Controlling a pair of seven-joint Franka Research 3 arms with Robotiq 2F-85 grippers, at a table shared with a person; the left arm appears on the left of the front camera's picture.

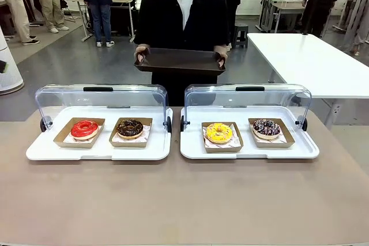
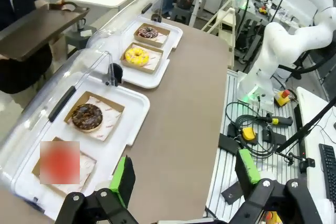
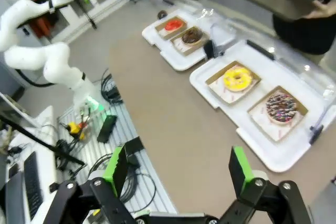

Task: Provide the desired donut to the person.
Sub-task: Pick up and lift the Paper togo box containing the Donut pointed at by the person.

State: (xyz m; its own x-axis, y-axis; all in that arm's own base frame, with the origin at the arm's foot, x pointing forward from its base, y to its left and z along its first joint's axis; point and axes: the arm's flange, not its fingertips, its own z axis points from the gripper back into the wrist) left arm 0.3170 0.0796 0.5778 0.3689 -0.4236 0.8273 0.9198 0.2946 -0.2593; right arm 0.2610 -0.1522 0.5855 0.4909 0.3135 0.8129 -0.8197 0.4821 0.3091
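Nothing handed over yet. Boxed mid-frame sit red donut [image 1: 85,128], chocolate donut [image 1: 130,127], yellow donut [image 1: 219,132], sprinkled donut [image 1: 266,127]; I can't tell which is wanted. The person [image 1: 183,21] stands top centre with an empty dark tray [image 1: 180,60]. My left gripper [image 2: 185,171] and right gripper [image 3: 177,163]: fingers apart, empty. The clear lids [image 1: 98,97] stand up behind; bare table [image 1: 184,200] lower frame leaves room.

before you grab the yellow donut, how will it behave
The yellow donut probably squashes under a tight pinch, and its glossy top may smear. Its shallow cardboard tray likely slides on the smooth white tray if pushed.
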